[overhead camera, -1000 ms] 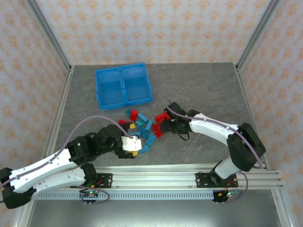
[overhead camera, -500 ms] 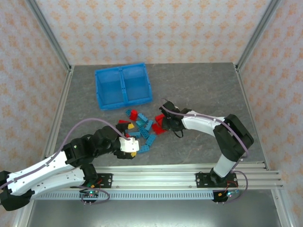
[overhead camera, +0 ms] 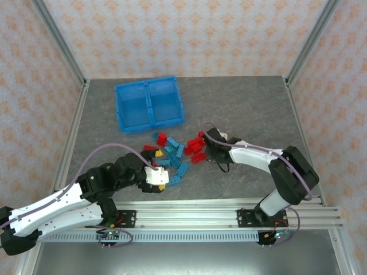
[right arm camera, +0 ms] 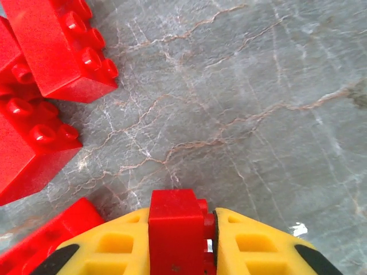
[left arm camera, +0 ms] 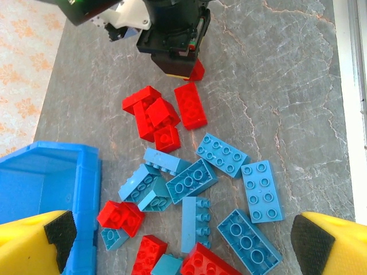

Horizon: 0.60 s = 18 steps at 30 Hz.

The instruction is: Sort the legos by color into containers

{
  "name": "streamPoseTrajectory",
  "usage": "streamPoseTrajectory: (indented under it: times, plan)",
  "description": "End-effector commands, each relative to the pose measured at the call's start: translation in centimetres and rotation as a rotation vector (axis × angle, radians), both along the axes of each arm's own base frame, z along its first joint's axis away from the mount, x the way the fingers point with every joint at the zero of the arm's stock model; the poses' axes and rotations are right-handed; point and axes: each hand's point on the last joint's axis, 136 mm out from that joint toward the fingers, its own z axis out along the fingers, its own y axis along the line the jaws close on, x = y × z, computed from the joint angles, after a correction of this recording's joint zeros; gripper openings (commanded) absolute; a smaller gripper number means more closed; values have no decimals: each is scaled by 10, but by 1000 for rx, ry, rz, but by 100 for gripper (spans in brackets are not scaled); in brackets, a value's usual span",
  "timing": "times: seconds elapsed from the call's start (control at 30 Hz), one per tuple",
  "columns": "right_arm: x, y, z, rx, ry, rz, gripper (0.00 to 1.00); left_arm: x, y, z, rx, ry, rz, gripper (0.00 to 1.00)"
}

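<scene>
Red lego [right arm camera: 176, 232] pinched in closed right hand [overhead camera: 207, 145], left hand [left arm camera: 182, 236] gaping wide above mixed legos [left arm camera: 192, 180], holding nothing

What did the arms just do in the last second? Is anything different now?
The right gripper closed on a red brick at the pile's right edge and drew slightly rightward. The left gripper stayed open at the pile's near edge, barely shifting; the blue bin has not moved.

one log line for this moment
right gripper: shut on red lego | left gripper: open near legos
</scene>
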Motion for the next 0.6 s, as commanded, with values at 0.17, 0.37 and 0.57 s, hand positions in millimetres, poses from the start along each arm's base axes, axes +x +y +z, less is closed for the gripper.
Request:
streamPoseTrajectory:
  times: [0.17,0.37,0.57]
  plan:
    - [6,3,80,67,-199,16,21,7,3,10,-23,-68,26,99]
    - [17,75,173,154,-356,220,21,26,23,34,-80,-199,164,99]
    - [77,150,212,135,-440,323,22,43,49,62,-174,-320,340,99]
